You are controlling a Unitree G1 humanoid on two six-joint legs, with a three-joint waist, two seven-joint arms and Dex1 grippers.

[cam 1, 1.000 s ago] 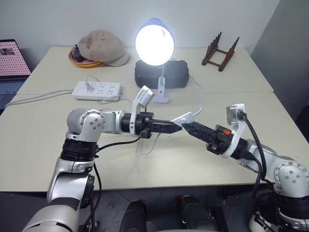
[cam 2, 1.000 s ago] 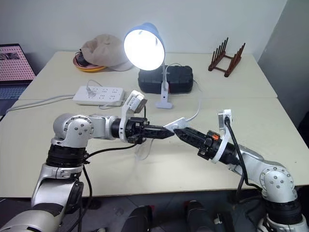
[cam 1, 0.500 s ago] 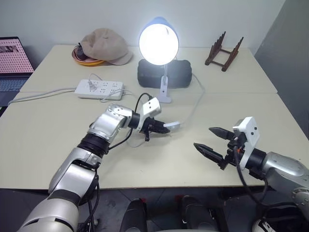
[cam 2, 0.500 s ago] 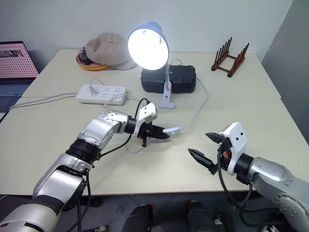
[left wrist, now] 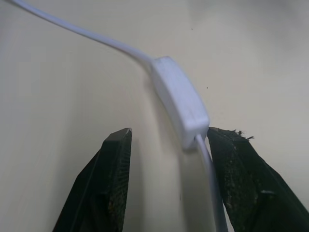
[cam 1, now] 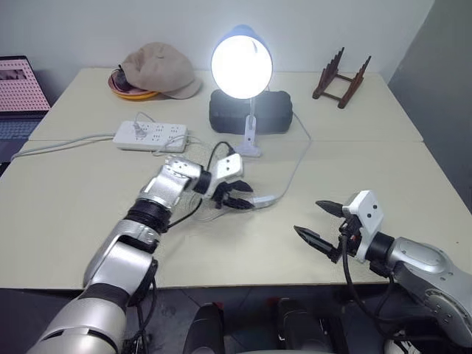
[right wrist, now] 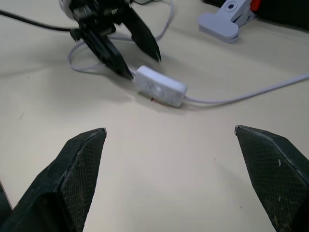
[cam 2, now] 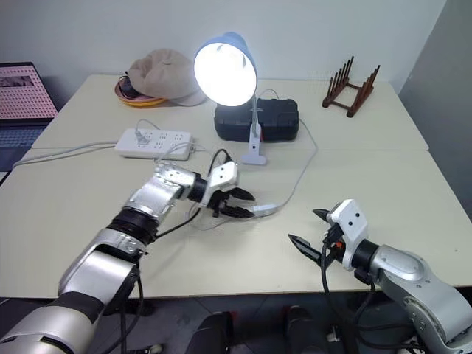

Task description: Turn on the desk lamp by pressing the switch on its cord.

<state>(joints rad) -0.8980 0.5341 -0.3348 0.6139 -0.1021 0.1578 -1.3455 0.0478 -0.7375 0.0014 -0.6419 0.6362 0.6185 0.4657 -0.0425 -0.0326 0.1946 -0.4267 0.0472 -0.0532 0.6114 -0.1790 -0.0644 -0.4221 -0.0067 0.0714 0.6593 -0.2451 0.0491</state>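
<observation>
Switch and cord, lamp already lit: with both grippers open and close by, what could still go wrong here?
1. The left gripper is open with the switch lying right at one fingertip; a careless withdrawal might drag it or snag the cord.
2. A tug on that cord could shift or tip the lit desk lamp, which stands on a small base.
3. The right gripper, open wide above the table and facing the switch, could bump it and toggle the lamp off.

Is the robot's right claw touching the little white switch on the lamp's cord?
Apart. In the right wrist view, the right gripper has its jaws wide open, with bare table between them and the switch.
</observation>
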